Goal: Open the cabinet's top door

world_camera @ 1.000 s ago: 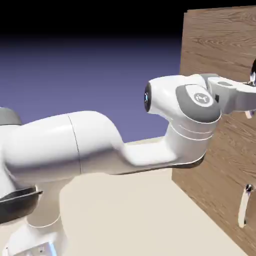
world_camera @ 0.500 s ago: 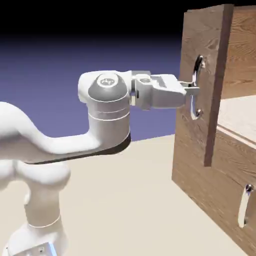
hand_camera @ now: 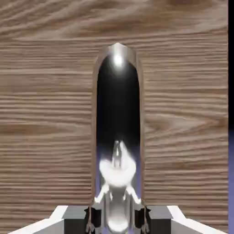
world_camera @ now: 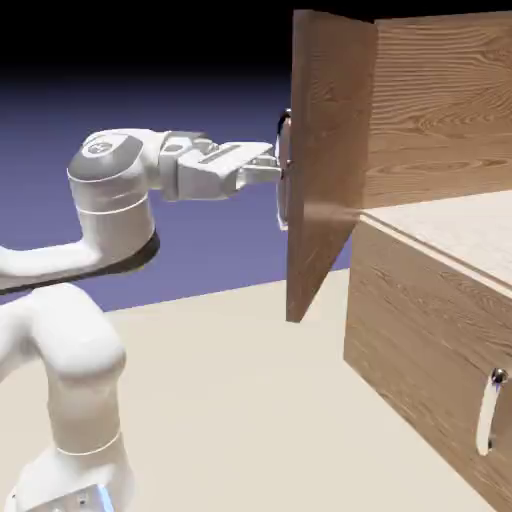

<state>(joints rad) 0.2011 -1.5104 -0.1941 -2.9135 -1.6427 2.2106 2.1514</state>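
From the exterior view I see the top door swung wide, edge-on to me, clear of the cabinet; the pale shelf lies exposed. The gripper is clenched on the door's handle, in plain view to the left of the door's edge. In the hand view, wood grain fills the frame; the handle runs between the fingertips, which the bottom edge cuts off.

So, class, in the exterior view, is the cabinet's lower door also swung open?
No: the lower door lies flush with the cabinet front, its handle untouched, while only the top door stands swung out.
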